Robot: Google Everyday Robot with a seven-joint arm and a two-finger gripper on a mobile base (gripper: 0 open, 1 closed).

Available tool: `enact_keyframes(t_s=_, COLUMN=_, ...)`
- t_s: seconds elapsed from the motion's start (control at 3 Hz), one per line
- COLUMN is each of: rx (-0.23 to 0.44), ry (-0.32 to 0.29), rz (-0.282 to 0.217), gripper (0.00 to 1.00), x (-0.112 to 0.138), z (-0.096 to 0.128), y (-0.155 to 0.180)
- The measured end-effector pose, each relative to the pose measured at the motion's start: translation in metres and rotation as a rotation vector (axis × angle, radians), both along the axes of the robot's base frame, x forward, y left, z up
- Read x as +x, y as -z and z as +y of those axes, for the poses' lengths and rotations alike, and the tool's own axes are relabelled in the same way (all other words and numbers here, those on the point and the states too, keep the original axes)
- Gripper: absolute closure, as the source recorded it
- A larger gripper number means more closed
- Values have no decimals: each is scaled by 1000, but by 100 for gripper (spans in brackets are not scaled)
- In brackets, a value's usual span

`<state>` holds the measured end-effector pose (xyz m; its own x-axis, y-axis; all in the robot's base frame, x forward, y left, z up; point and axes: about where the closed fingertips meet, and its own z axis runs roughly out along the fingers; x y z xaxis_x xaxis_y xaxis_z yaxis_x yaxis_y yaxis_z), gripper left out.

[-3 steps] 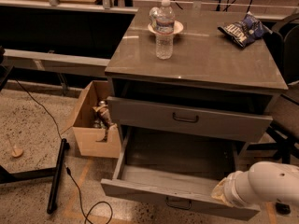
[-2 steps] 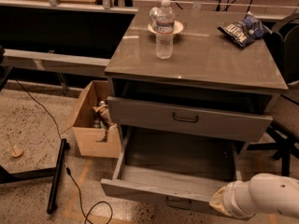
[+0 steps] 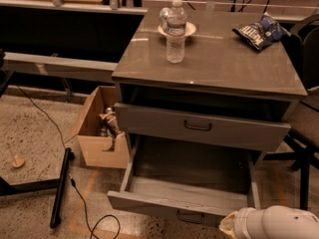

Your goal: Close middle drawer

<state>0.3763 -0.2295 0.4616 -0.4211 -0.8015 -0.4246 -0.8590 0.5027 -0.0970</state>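
The middle drawer (image 3: pixel 164 206) is pulled far out of the grey cabinet (image 3: pixel 209 68) and looks empty inside. Its low front panel faces me, with a small dark wire handle (image 3: pixel 190 217) at the centre. Above it, the drawer with the taller front (image 3: pixel 199 128) stands slightly out. A white segment of my arm (image 3: pixel 274 224) shows, at the bottom right corner, just right of the middle drawer's front. The gripper shows its tan tip at the picture's bottom edge, just below the middle drawer's front. The drawer nearest the floor is hidden.
A water bottle (image 3: pixel 175 31) by a small dish and a blue chip bag (image 3: pixel 259 31) lie on the cabinet top. An open cardboard box (image 3: pixel 99 146) with items stands left of the drawers. A black bar (image 3: pixel 61 185) and cable lie on the floor. A dark chair (image 3: pixel 305 133) is right.
My arm has dropped lower toward the bottom right corner, so less of it shows. The middle drawer stays pulled out in the same place.
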Motion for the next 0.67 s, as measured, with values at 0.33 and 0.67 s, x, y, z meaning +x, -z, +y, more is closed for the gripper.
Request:
enact_keyframes(t_s=0.33, rx=3, ry=29, rz=-36, gripper=100, x=0, z=-3, y=23)
enact_keyframes(t_s=0.67, rx=-21, ry=58, rz=-95, gripper=100, x=11, z=-18, y=38)
